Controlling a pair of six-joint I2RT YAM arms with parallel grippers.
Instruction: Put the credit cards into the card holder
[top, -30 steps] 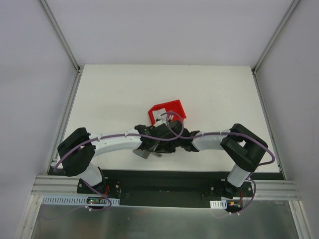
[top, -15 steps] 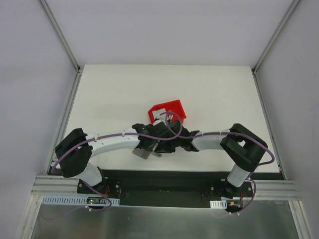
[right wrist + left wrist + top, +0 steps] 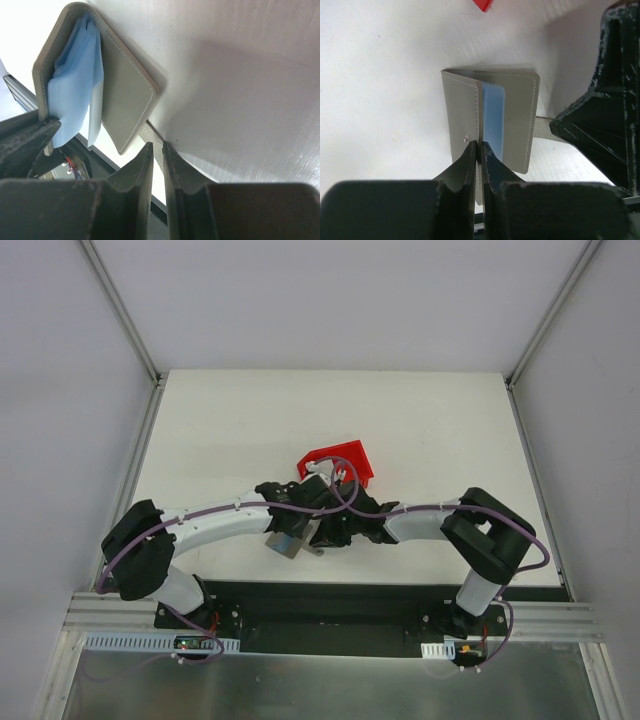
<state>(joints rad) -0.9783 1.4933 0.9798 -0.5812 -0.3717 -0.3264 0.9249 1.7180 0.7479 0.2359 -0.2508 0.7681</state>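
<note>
The card holder (image 3: 517, 117) is a grey wallet standing open like a book, with light blue slotted layers (image 3: 493, 117) inside. My left gripper (image 3: 479, 148) is shut on the edge of its grey cover flap, the flap with the small snap (image 3: 466, 136). My right gripper (image 3: 158, 148) is shut on the wallet's grey woven strap (image 3: 149, 134). In the right wrist view the card holder (image 3: 125, 85) shows blue layers (image 3: 75, 85) and a pale white card edge (image 3: 95, 122) beside them. From above, the card holder (image 3: 284, 543) rests on the table in front of the left wrist; other credit cards are hidden.
A red bin (image 3: 340, 458) stands just behind the two wrists, with something white at its near left corner (image 3: 318, 469). The black base rail (image 3: 330, 600) runs along the near table edge. White walls and metal posts close in the table (image 3: 400, 420).
My left jaws have closed onto the card holder's grey cover flap. The left arm has moved slightly, and the wallet has shifted a little with it. The right arm stays put.
</note>
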